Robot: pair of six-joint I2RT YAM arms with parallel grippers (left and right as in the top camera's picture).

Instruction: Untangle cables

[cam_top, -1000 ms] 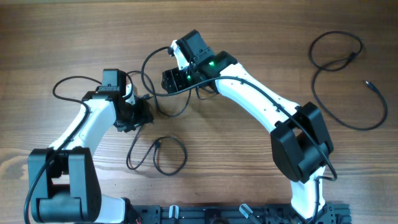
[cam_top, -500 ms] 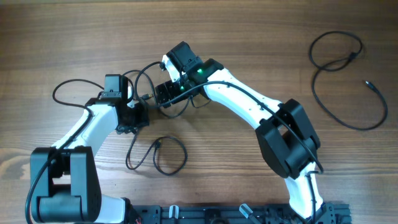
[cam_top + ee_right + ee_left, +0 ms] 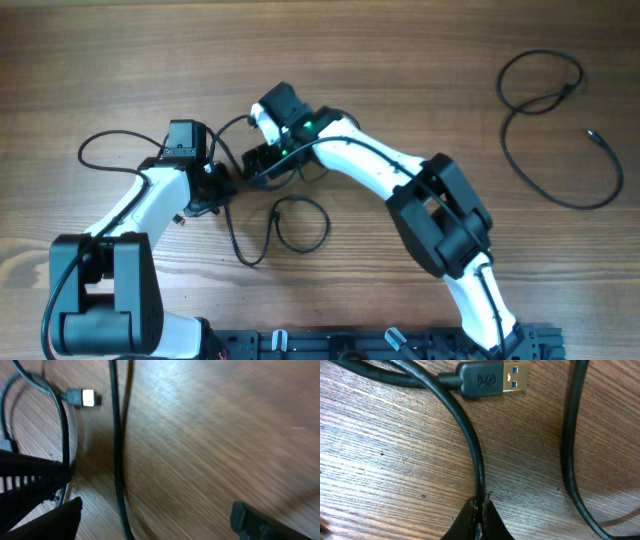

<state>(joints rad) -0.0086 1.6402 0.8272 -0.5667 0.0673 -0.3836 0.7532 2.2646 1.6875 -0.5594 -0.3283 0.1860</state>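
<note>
A thin black cable loops on the wooden table below both grippers, and another loop reaches out to the left. My left gripper is shut on one strand; the left wrist view shows the jaws pinching that cable, with a USB plug lying just beyond it. My right gripper is open right beside the left one. In the right wrist view a cable strand runs between its spread fingers, nearer the left finger, and the USB plug lies ahead.
A separate black cable lies loose at the far right of the table, its small plug end pointing left. A second strand runs down the right of the left wrist view. The arm bases stand along the front edge.
My right gripper has moved left and down, close to the left gripper. The loose loop on the table has shifted right. The left gripper has moved down a little and shut on its strand.
</note>
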